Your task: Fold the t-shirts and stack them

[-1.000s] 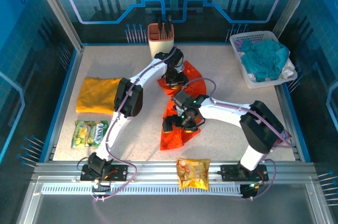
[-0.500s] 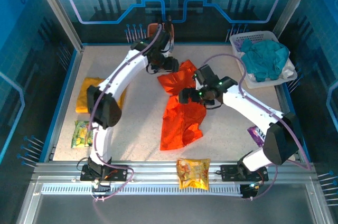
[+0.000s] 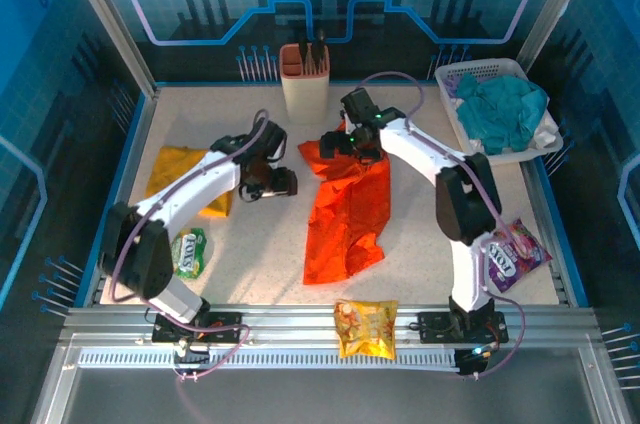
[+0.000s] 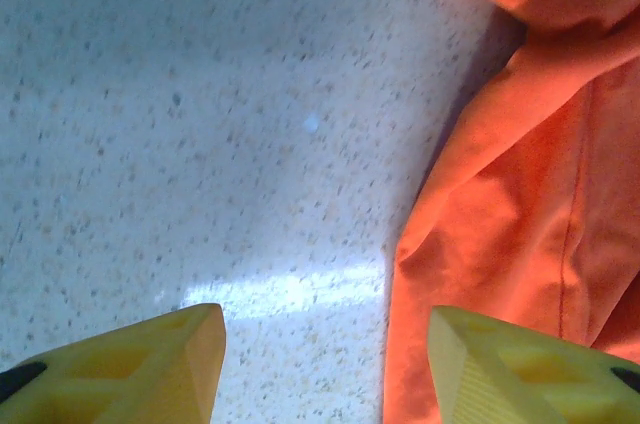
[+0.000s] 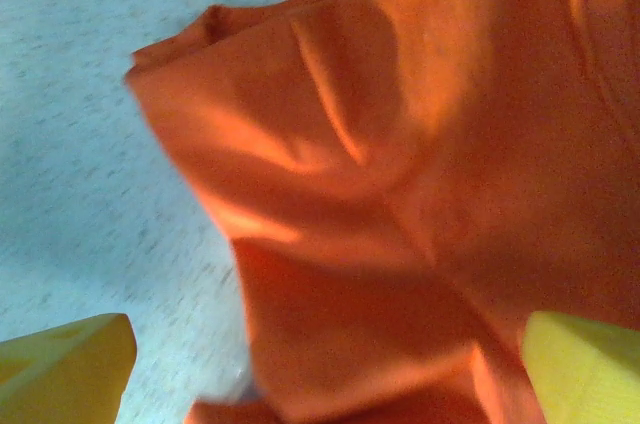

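At the left of the table (image 3: 265, 269) the mustard yellow t-shirt (image 3: 180, 176) lies in a compact block, looking already folded, with the left arm crossing its right edge. Just right of it the left gripper (image 3: 281, 183) hangs low over bare tabletop. In its wrist view the left gripper (image 4: 325, 334) has its jaws well apart with nothing between them, and the long left edge of the orange t-shirt (image 4: 520, 204) runs just inside the right-hand finger.

In the middle, the orange t-shirt (image 3: 350, 209) lies as a rumpled, narrow strip running from the far centre down toward the near edge, unfolded and well apart from the yellow one.

At its far end sits the right gripper (image 3: 337, 142). Its wrist view shows the right gripper (image 5: 325, 339) spread wide and empty above a bunched far corner of the cloth.

The step in hand looks to be opening this shirt flat before any fold. To do it well, each gripper should come down on a single layer at a true edge or corner rather than a bunched ridge. The left needs a small shift right to straddle the hem. Once both have closed, they should draw apart evenly and low, so the cloth spreads without dragging or twisting.
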